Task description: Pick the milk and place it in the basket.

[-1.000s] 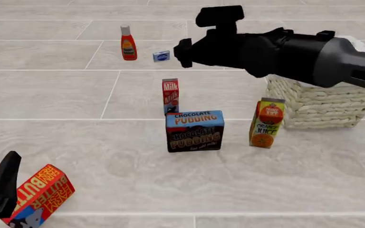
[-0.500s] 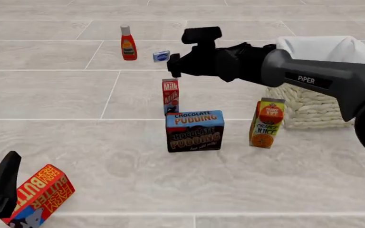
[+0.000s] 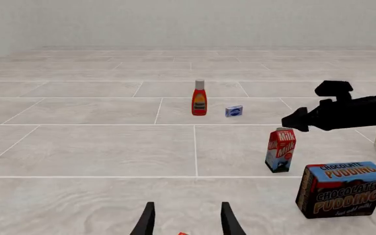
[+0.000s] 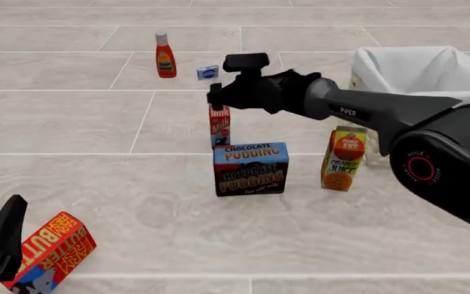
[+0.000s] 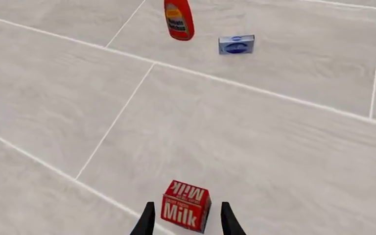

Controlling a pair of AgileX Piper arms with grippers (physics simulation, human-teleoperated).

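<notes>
The right tool (image 4: 215, 98) has descended onto the upright milk (image 4: 220, 124) mid-table behind the pudding box (image 4: 251, 169), fingers open astride its top: approach step; next, lower and close.

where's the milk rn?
In the front view the milk stands upright near the middle of the table, just behind the chocolate pudding box, left of the basket, with the right gripper directly over its top.
</notes>
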